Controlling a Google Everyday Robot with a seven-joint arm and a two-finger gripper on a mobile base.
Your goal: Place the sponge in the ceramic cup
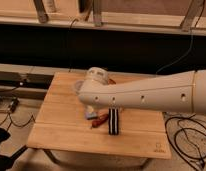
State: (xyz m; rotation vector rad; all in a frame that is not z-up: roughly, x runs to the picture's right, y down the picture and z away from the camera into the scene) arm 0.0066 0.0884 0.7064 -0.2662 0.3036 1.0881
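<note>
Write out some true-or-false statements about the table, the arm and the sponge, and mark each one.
1. The striped bar stands on the wooden table. True.
2. The sponge is inside the ceramic cup. False: it lies on the table, just below the arm in the picture, apart from the cup.
3. The arm reaches in from the picture's left. False: it comes from the right.
4. The reddish item lies between sponge and striped bar. True.
5. The tool hangs in plain sight above the cup. False: the tool is hidden by the arm.
</note>
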